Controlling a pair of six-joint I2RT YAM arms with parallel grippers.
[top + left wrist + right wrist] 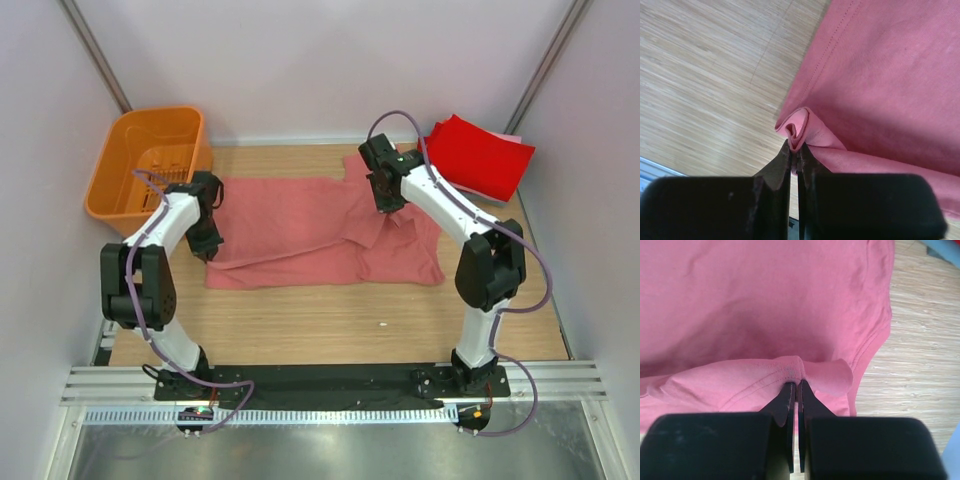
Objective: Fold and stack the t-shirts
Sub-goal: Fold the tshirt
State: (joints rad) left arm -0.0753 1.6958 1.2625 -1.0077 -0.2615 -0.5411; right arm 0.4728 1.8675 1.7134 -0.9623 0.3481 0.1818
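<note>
The salmon-pink t-shirt (310, 230) lies spread across the middle of the table, partly folded over itself. My left gripper (207, 243) is shut on its left hem corner (796, 131). My right gripper (385, 200) is shut on a fold at the collar (792, 369), near the shirt's right end. The red t-shirt (482, 152) lies folded at the back right corner, on top of a pale cloth whose edge just shows. The pink shirt fills most of both wrist views (890, 75) (765, 300).
An orange slotted basket (150, 160) stands at the back left corner, close behind the left arm. White walls close in the table on three sides. Bare wood (340, 320) lies between the shirt and the arm bases.
</note>
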